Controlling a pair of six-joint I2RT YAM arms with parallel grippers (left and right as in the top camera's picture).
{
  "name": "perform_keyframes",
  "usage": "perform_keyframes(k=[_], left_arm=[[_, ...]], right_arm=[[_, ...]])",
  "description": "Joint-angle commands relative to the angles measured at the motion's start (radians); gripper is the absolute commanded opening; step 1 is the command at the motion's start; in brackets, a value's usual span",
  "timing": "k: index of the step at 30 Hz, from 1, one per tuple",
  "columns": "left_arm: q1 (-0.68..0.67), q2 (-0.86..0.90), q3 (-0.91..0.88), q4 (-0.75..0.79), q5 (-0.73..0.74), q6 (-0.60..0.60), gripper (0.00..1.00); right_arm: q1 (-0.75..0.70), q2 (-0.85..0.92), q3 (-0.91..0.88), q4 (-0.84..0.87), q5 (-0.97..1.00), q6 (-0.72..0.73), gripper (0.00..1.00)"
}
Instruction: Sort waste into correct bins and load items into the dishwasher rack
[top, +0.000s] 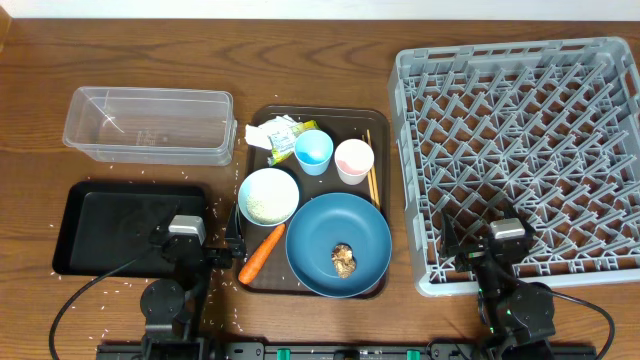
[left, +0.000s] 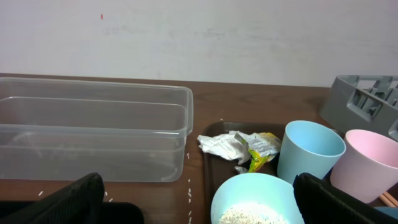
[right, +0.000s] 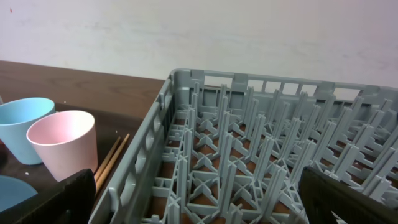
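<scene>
Hovering w/ both grippers spread wide, nothing held: our left gripper (left: 198, 180) is over the black tray (top: 100, 225), our right gripper (right: 198, 173) at the rack's (top: 520, 150) near edge. We see the dish (top: 320, 228) w/ a food lump (top: 345, 259), bowl (top: 268, 196), carrot (top: 261, 255), blue cup (top: 314, 151), pink cup (top: 353, 160), chopsticks (top: 371, 172), napkin (top: 260, 134) & wrapper (top: 287, 131) on the brown tray (top: 262, 113), btwn tub (top: 148, 125) & rack.

No writing is legible anywhere, not even on the yellow-green snack wrapper (left: 266, 144)
</scene>
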Motion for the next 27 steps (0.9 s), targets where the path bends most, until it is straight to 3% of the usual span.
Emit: perform_keyframes(k=[1, 15, 19, 23, 27], left_arm=[[0.002, -0.002, -0.019, -0.027, 0.018, 0.007, 0.98], [0.002, -0.002, -0.019, -0.011, 0.019, -0.005, 0.98], [0.002, -0.002, -0.003, 0.017, 0.045, -0.084, 0.98], [0.002, 0.005, 0.077, 0.012, 0.086, -0.116, 0.98], [0.002, 0.097, 0.248, -0.089, 0.104, -0.117, 0.98]], right_arm=[[-0.006, -0.005, -0.002, -0.002, 0.002, -0.008, 0.99], [-0.006, -0.005, -0.002, -0.002, -0.026, -0.008, 0.99], [-0.006, -0.005, 0.001, 0.008, -0.087, -0.008, 0.99], [-0.006, -0.005, 0.049, -0.005, -0.133, 0.039, 0.99], [-0.007, 0.012, 0.177, -0.132, -0.132, 0.091, 0.99]])
